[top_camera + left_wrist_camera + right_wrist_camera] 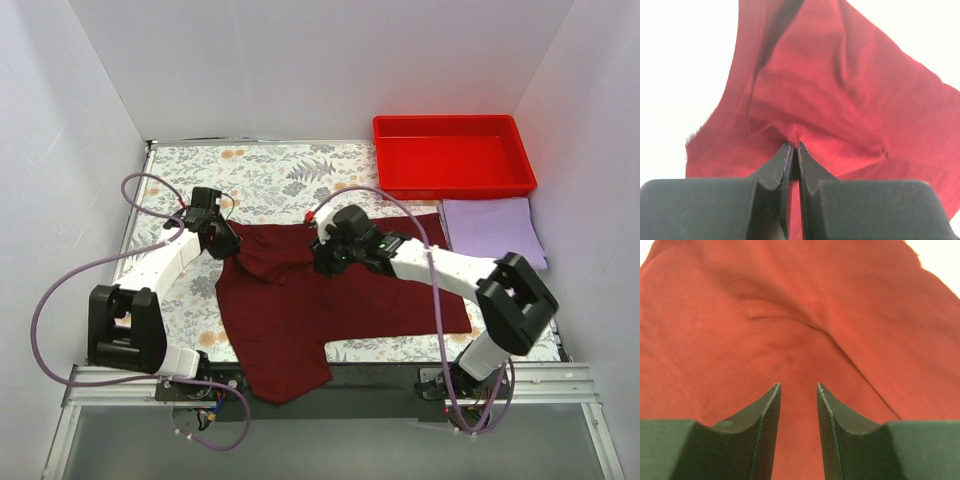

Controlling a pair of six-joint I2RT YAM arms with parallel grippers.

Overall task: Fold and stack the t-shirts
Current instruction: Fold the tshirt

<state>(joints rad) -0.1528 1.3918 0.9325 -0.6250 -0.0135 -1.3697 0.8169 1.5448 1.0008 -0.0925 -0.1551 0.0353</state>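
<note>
Finds left jaws clenched on maroon t-shirt toward left edge of surface; notes right jaws parted above same shirt; records lavender t-shirt folded at right edge.

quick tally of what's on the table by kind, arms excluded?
T-shirts: 2 (maroon t-shirt, lavender t-shirt)
Trays: 1 (red tray)
Total: 3
</note>
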